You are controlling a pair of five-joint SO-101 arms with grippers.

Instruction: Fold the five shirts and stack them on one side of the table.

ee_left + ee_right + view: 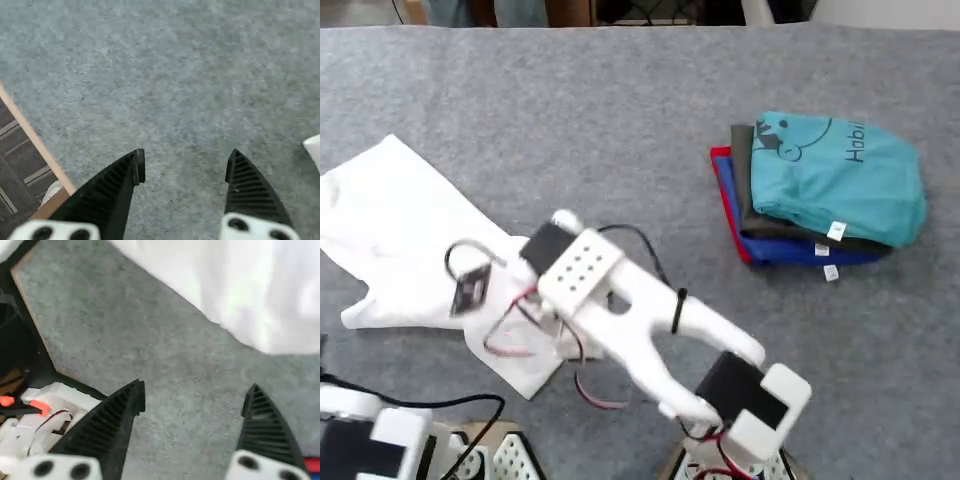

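Note:
A white shirt (405, 235) lies spread and rumpled on the left of the grey mat. At the right stands a stack of folded shirts (820, 195): teal on top, then dark grey, blue and red. My right arm (620, 300) stretches from the front edge leftward over the near corner of the white shirt. My right gripper (195, 390) is open above bare mat, with the white shirt's edge (240, 300) just beyond its fingertips. My left gripper (187, 157) is open over bare mat with nothing between its fingers. A sliver of white cloth (314, 150) shows beside it.
The left arm's base (365, 435) sits at the front left corner. The table's wooden edge (35, 135) runs close beside the left gripper, with floor beyond. Open mat (620, 120) lies between the white shirt and the stack.

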